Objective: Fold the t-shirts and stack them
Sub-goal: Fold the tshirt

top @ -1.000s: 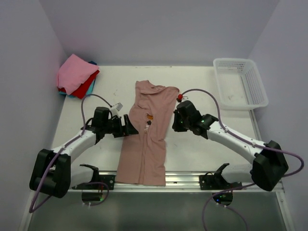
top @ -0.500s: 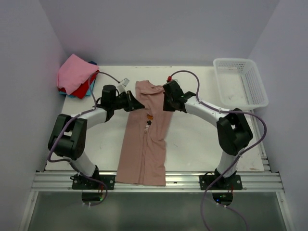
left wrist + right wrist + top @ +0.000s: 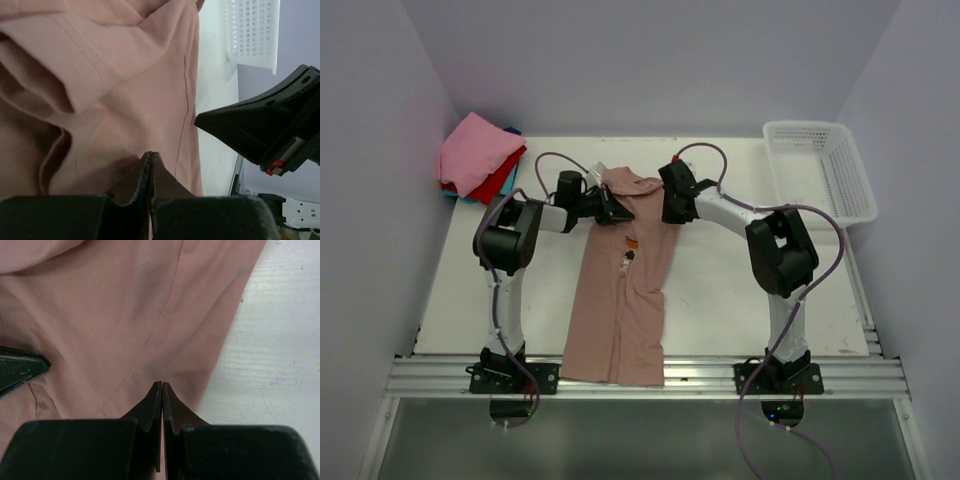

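The dusty-pink t-shirt (image 3: 625,290) is lying flat down the middle of the table (image 3: 740,300) as a narrow lengthwise strip. Its hem is overlapping the metal rail (image 3: 720,372) at the near edge, between the two arm bases. A small print (image 3: 631,248) is showing partway up the strip.

Farther on, both arms are reaching to the collar end of the shirt. The left gripper (image 3: 613,213) is reaching over the left edge to near the middle of the cloth and the right gripper (image 3: 670,208) is at the right edge, both with jaws fully closed and fingertips meeting. In each wrist view the tips are pressing against pink cloth. Whether a fold is being pinched between them cannot be told.

At the far left corner, a stack of folded t-shirts (image 3: 475,160) is resting against the wall – bright pink on top, red and blue beneath. At the far right corner, the white lattice basket (image 3: 820,185) is standing well apart from the shirt.
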You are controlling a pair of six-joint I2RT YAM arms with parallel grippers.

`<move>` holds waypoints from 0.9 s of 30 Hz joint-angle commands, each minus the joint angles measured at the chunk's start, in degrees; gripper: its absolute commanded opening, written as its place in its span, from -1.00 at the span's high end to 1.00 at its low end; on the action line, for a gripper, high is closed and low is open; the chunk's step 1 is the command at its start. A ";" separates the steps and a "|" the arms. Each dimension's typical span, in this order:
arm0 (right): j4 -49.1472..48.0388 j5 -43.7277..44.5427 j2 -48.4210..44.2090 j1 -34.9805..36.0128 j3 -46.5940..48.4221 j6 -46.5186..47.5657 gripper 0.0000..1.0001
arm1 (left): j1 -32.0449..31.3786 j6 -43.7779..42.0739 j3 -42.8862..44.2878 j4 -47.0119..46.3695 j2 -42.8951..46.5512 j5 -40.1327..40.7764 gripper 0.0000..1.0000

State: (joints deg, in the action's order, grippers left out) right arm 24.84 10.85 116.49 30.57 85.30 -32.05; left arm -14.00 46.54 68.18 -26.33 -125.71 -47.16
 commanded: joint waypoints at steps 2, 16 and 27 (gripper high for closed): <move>-0.76 -1.44 1.63 -0.07 3.03 -0.11 1.00 | 0.55 -0.84 5.81 -0.31 -2.16 -0.49 1.00; -5.59 -8.57 5.42 0.28 1.10 -2.75 1.00 | 2.66 0.74 12.41 3.39 -6.91 6.02 1.00; -5.68 -7.16 4.28 0.28 -3.21 -2.05 1.00 | 5.65 3.28 25.24 7.08 -15.61 4.97 1.00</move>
State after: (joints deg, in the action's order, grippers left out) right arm 17.06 3.40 120.53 30.57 84.47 -34.11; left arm -10.04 48.14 89.47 -19.64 -138.98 -43.13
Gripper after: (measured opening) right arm 0.009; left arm 0.005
